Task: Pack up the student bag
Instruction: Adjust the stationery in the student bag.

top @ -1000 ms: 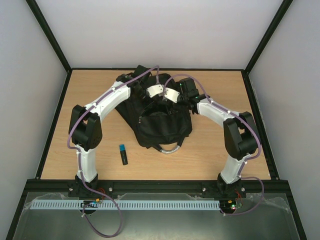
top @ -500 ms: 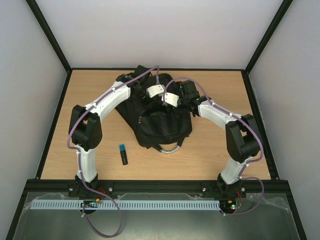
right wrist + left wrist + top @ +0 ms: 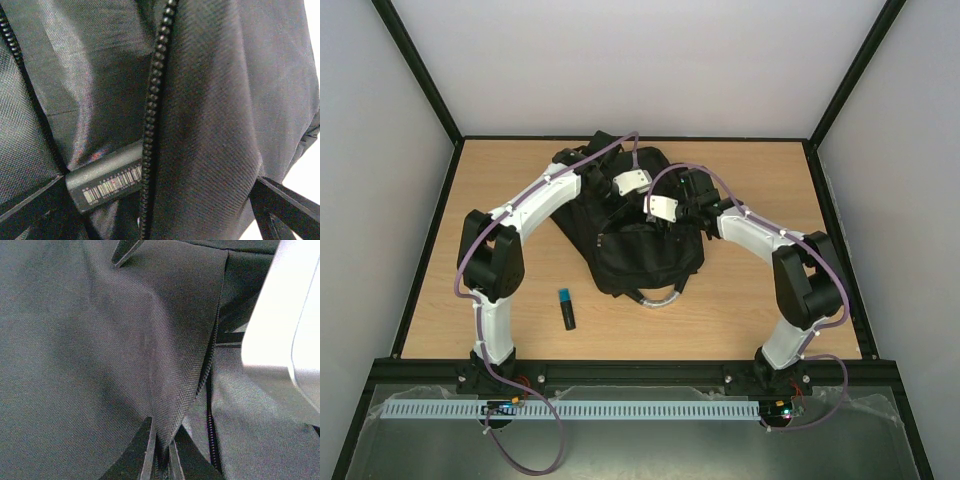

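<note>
- The student bag (image 3: 645, 245) lies around the middle of the table (image 3: 770, 290), a little towards the far side. Its grey loop handle (image 3: 658, 296) points at the near edge.
- Both arms arch in from the sides and meet above the far half of the bag, with their wrists close together.
- The left gripper (image 3: 160, 462) is pressed together on a fold of the bag's black cloth. The fold rises from between the fingertips as a ridge.
- A zip (image 3: 209, 405) runs just to the right of that pinched fold, along the edge of the cloth.
- The right gripper (image 3: 157, 212) is spread wide and holds nothing. One finger (image 3: 30, 207) shows at the lower left corner of its wrist view and the other at the lower right, with bag cloth between them.
- Between those fingers a row of zip teeth (image 3: 152, 115) runs from top to bottom over shiny lining.
- A small black bar (image 3: 105, 184) with a white barcode label lies inside the bag on the lining. Its right end is tucked under the zip teeth and its left end is just beside the left-hand finger; whether they touch I cannot tell.
- On the table, left of the bag and nearer the front edge, lies a black stick (image 3: 567, 311) with a blue cap, well apart from both grippers.
</note>
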Robot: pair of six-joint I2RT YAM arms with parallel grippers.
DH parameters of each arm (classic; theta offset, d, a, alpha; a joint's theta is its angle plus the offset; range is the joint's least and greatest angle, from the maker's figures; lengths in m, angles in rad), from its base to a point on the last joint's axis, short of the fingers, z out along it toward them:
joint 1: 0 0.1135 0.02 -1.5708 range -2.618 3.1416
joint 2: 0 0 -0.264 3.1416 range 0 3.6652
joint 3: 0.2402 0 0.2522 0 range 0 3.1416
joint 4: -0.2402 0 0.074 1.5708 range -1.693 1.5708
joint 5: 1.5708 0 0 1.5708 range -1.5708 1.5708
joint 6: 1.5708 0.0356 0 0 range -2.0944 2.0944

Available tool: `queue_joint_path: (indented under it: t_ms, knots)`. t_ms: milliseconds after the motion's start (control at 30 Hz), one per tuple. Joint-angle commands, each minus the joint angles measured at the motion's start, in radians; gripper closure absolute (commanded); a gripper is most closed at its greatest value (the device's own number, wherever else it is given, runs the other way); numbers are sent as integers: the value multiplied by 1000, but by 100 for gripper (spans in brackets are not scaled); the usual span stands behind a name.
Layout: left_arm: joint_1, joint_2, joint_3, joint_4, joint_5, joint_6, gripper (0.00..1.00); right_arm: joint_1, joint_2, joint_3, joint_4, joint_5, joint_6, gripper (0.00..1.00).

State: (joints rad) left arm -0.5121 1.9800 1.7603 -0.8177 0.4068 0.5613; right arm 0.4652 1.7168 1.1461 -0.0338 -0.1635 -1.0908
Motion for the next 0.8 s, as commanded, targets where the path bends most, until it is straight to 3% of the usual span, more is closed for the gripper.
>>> queue_joint_path:
  t_ms: [0,233,567,767]
  knots:
    - [-8,-52,0,-9,30,6,98,10,22,-35,37,22,-60,1]
    - [-8,-52,-1,-11,23,8,98,13,21,-29,164,100,-14,0]
    - [-8,-50,2,-9,30,8,98,13,59,45,219,127,84,1]
    - [-8,-53,-2,-9,30,8,98,14,13,48,22,5,28,1]
